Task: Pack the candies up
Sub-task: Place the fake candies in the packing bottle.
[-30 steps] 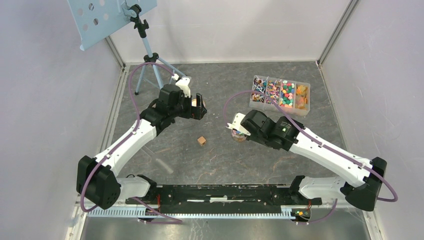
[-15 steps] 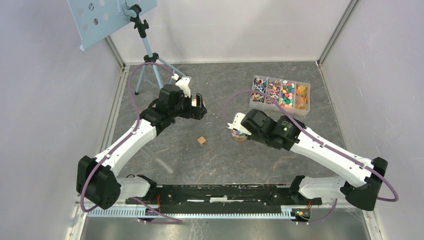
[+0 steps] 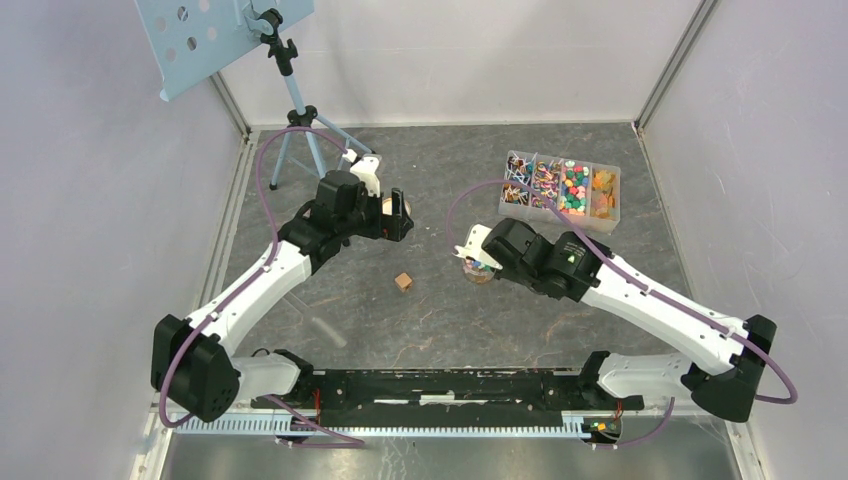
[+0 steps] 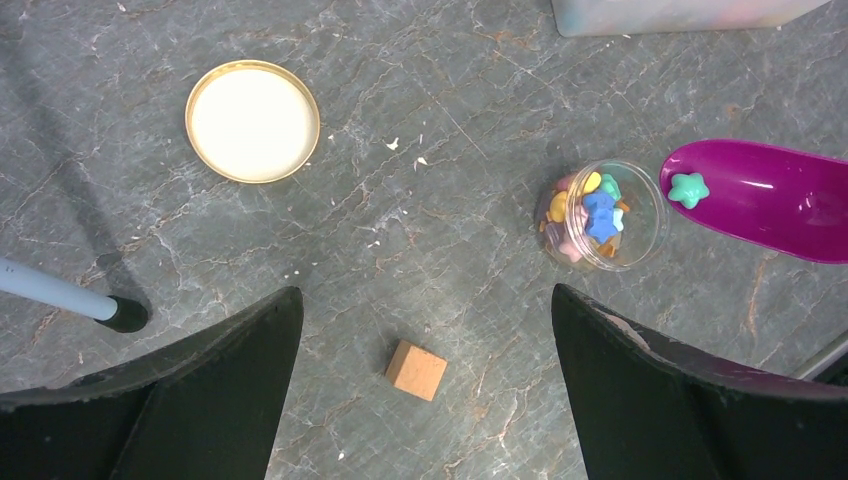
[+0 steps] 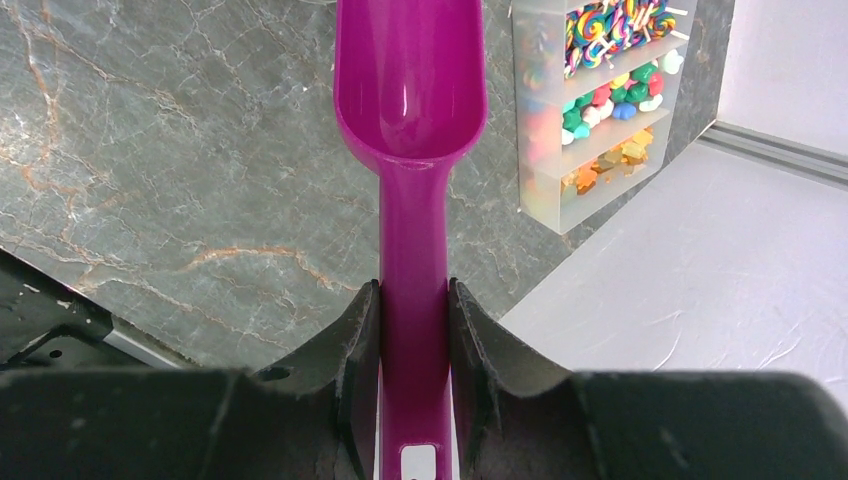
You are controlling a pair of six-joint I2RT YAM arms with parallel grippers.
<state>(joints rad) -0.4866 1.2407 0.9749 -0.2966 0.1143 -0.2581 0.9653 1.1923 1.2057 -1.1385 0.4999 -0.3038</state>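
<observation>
The right gripper (image 5: 412,320) is clamping the scoop (image 5: 410,90); a star candy (image 4: 688,188) is lying in it, just beside the jar (image 4: 650,238) of candies (image 4: 590,210). Tilting it slowly over the rim seems best. The left gripper (image 4: 425,300) is hanging with jaws apart.

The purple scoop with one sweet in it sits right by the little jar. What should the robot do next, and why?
Probably tilt the scoop over the jar so the green star candy slides in. The right gripper grips the scoop's handle, the candy lies near its tip, and the open jar stands just beside it.
</observation>
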